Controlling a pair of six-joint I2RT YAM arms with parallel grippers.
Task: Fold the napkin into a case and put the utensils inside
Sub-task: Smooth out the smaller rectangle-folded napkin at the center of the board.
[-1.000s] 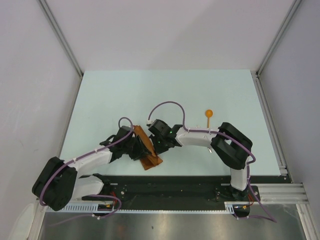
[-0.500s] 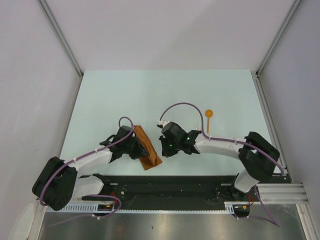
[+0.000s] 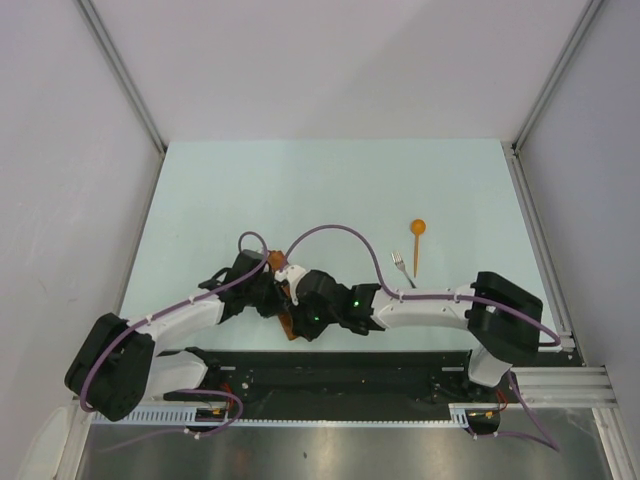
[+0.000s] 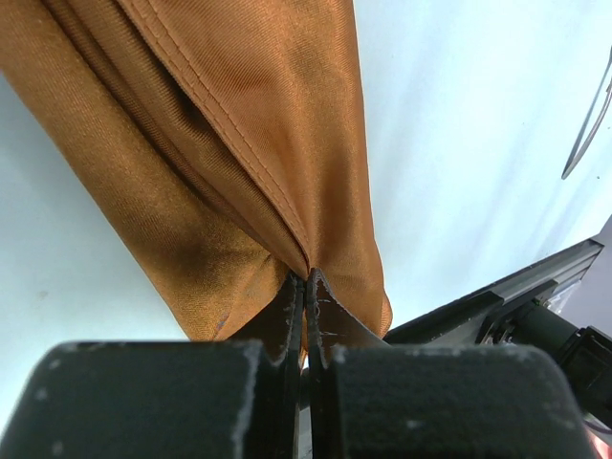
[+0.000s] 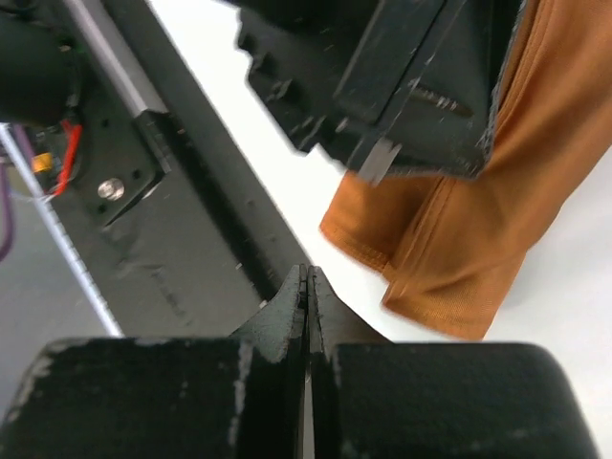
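Left wrist view: the napkin, folded into a long narrow strip, lies on the table. Its near end is gathered into the left tool, whose fingers are pressed together on the cloth. From the right wrist, the right tool is fully closed with nothing in it, just beside the strip's near corner. Overhead, the fork and spoon lie close together, well apart to the cloth's right.
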